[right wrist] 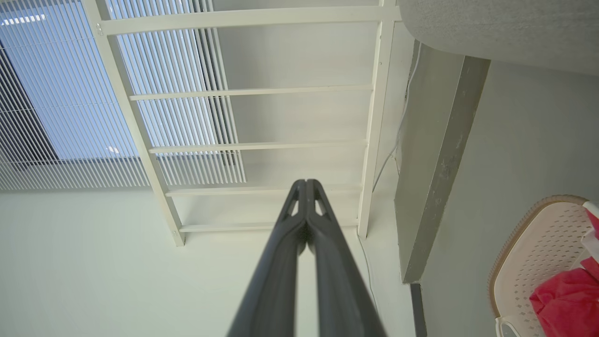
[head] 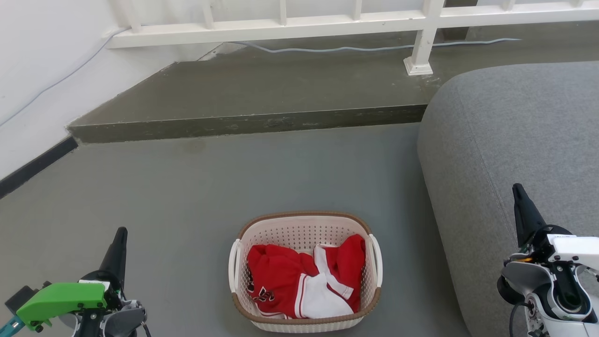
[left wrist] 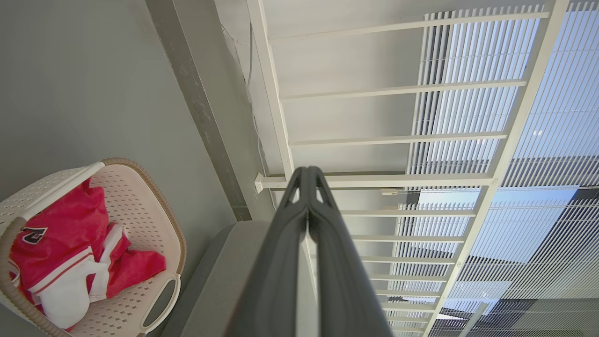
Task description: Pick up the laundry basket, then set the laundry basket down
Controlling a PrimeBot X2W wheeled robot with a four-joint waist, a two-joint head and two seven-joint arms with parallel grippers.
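I find open grey floor (head: pixel 187 187) ahead and to the left. The grey sofa (head: pixel 514 131) walls off the right, and a raised step (head: pixel 257 93) under a white railing (head: pixel 281 28) closes the far side.

The laundry basket (head: pixel 299 231) stands on the floor, low and central in the head view. It is near the sofa's flank but apart from it, and holds a red and white garment (head: pixel 281 276). Its white side handles (head: pixel 232 264) are unobstructed.

My left claw (left wrist: pixel 307 173) and right claw (right wrist: pixel 306 185) hang either side of the basket, well apart from it, each clenched on nothing.

Risks, as I judge them:
- The right arm could brush the sofa on approach.
- Clenched fingers cannot take a handle until released.
- A one-sided lift would tip the load.

The tight edge is the sofa side. The best room for setting down lies left and forward, short of the step.
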